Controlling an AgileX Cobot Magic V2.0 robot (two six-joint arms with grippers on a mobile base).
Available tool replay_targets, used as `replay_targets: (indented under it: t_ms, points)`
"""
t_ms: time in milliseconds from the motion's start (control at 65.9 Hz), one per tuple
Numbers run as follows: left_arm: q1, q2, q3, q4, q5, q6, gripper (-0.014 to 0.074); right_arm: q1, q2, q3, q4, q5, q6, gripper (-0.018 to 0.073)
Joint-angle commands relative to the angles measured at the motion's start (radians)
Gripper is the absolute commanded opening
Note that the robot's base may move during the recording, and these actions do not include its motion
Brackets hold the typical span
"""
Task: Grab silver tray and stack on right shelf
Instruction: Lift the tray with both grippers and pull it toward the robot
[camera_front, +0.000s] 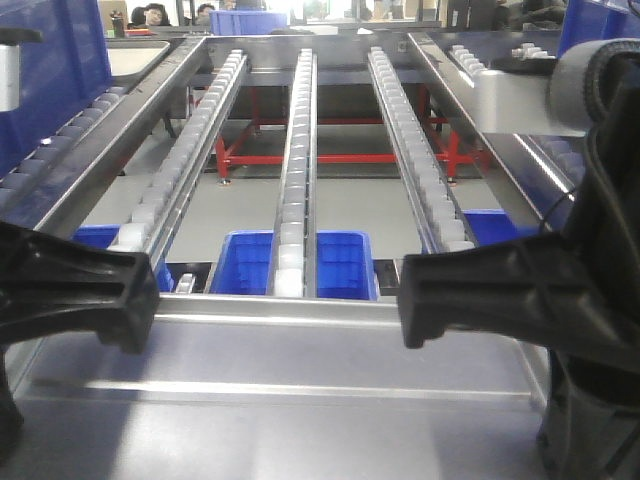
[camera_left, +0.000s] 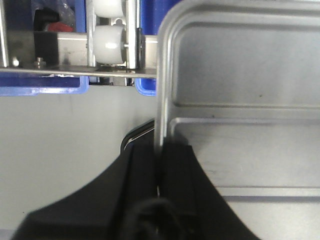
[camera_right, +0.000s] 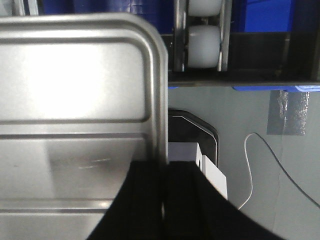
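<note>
I hold the silver tray (camera_front: 280, 420) level between both grippers, low in the front view, with its far rim near the front end of the centre shelf (camera_front: 295, 150). The shelf's roller lanes slope away ahead. My left gripper (camera_front: 130, 300) is shut on the tray's left rim; in the left wrist view its black fingers (camera_left: 175, 170) pinch the rim beside the tray (camera_left: 240, 65) floor, which has a raised ridge. My right gripper (camera_front: 425, 300) is shut on the right rim. In the right wrist view that gripper (camera_right: 163, 167) clamps the tray (camera_right: 75, 85) edge, near a white roller (camera_right: 204, 45).
Blue bins (camera_front: 245, 262) sit on the floor under the rack, with a red frame (camera_front: 330, 158) behind them. Blue crates (camera_front: 50, 60) rise at the left. A second roller rack (camera_front: 520, 90) runs along the right. Below the tray lie a white box (camera_right: 212, 175) and a cable (camera_right: 250, 165).
</note>
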Motion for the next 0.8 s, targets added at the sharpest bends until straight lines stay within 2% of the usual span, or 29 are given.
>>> replay_targets:
  t_ms: [0,789]
  points:
    - [-0.001,-0.021,-0.029,0.022,0.020,0.008,-0.0100,-0.005,-0.032,-0.026,-0.024,-0.009,-0.009,0.0070]
    - [-0.001,-0.021,-0.029,0.022,0.020,0.008,-0.0100,-0.005,-0.032,-0.026,-0.024,-0.009,-0.009,0.0070]
